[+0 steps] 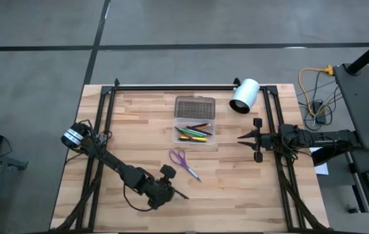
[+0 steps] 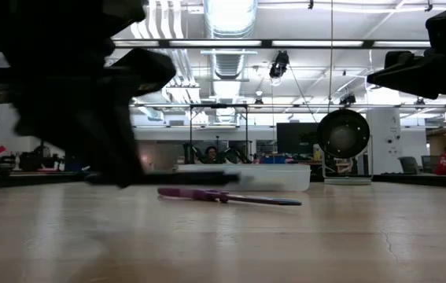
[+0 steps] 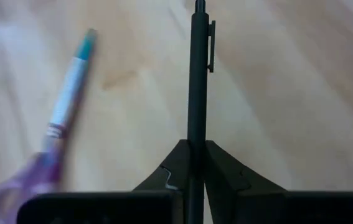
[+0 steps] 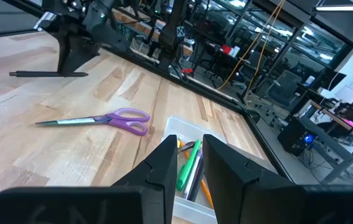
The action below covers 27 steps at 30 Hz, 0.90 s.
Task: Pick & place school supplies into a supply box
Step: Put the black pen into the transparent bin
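My left gripper is near the table's near edge, shut on a black pen, which also shows in the low view. Small purple-handled scissors lie flat on the wood between that gripper and the supply box, and show in the right wrist view too. The clear supply box sits at the table's middle with its dotted lid folded open toward the far edge. Several coloured pens lie inside it. My right gripper hovers at the table's right side, level, slightly open and touching nothing. My left gripper pinches the black pen's barrel between its two fingers, coming slanting down from above. The fingers lie across the pen, toward one of its ends. The clip end sticks far out ahead. The pen is level and lifted just clear of the table.
A white cylinder lies at the far right corner, next to the box lid. Black frame rails run along the far edge and both sides. Bare wood spreads over the near right part of the table. People sit in the room beyond.
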### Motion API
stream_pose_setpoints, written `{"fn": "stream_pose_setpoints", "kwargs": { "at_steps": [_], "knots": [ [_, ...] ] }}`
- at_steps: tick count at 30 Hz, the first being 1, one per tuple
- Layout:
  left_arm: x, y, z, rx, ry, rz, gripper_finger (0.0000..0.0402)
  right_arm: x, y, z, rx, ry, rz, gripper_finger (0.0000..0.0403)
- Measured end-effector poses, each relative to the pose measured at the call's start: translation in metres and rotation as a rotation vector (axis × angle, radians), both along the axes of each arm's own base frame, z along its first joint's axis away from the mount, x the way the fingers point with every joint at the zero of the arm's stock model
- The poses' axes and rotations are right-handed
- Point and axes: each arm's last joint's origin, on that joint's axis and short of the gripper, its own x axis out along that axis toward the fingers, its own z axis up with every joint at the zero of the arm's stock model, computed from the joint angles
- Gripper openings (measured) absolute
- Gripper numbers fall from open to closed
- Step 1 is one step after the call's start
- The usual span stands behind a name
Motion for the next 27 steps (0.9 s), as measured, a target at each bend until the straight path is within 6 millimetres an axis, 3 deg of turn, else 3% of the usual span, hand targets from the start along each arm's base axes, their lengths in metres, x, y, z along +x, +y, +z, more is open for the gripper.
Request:
{"fn": "stream_pose_setpoints", "kwargs": {
  "at_steps": [20, 27],
  "knots": [
    [0.031, 0.043, 0.017, 0.415, -0.206, 0.178, 0.0011, 0.0, 0.0, 0.0, 0.0, 0.0, 0.0, 0.0068],
    [0.048, 0.063, 0.017, 0.621, -0.291, 0.321, 0.0008, 0.0, 0.0, 0.0, 0.0, 0.0, 0.0, 0.0068]
  ]
}}
